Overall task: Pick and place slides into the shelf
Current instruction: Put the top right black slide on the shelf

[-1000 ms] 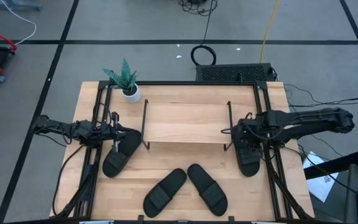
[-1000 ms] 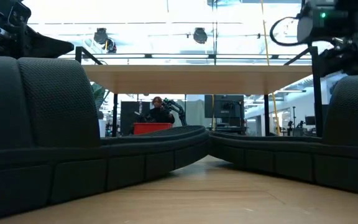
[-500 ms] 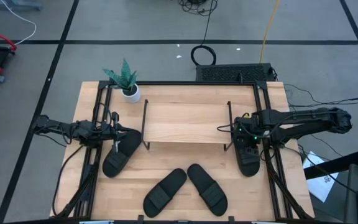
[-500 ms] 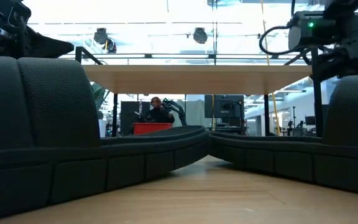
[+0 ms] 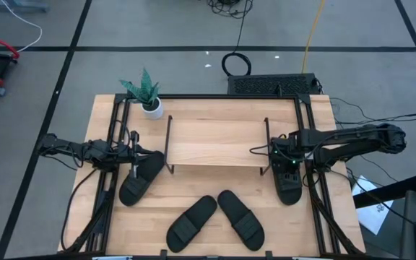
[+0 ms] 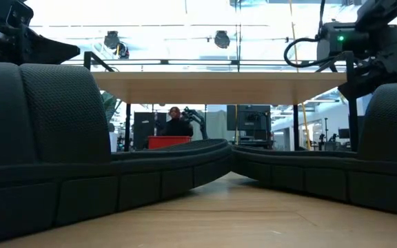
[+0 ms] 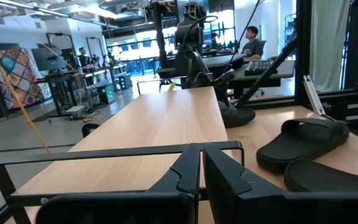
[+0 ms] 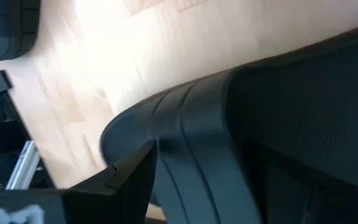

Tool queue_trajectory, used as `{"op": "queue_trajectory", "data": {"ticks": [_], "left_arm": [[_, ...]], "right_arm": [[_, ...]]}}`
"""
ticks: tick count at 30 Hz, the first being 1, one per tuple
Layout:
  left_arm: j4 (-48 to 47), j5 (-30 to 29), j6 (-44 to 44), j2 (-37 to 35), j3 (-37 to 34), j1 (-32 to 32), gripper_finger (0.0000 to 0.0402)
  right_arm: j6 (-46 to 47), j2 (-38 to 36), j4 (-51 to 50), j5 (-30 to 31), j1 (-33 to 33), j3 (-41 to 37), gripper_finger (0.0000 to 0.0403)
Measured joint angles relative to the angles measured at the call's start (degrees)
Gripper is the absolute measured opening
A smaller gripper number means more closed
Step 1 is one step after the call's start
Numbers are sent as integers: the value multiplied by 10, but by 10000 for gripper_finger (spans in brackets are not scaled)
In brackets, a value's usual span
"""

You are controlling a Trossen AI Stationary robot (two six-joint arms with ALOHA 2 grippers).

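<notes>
Overhead and table-level cameras share the shelf (image 5: 217, 141)

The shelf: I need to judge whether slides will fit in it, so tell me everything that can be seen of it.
The shelf is a low rack with a light wooden top board on a thin black metal wire frame. It stands upright in the middle of the table, toward the far side. Nothing lies on its top board. The low view looks under the board through to the room behind, with no slide stored there. The potted plant stands off its far left corner. One slide lies by its left end, another by its right end.
</notes>
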Motion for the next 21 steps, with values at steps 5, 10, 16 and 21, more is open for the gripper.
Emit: {"op": "queue_trajectory", "data": {"ticks": [5, 10, 16, 21], "left_arm": [[0, 0, -2, 0, 0, 0, 26], [0, 0, -4, 0, 0, 0, 26], [0, 0, -5, 0, 0, 0, 26], [-1, 0, -6, 0, 0, 0, 26]], "right_arm": [[17, 0, 6, -1, 11, -7, 230], [24, 0, 6, -2, 16, -8, 230], [25, 0, 5, -1, 16, -8, 212], [33, 0, 2, -5, 17, -8, 157]]}}
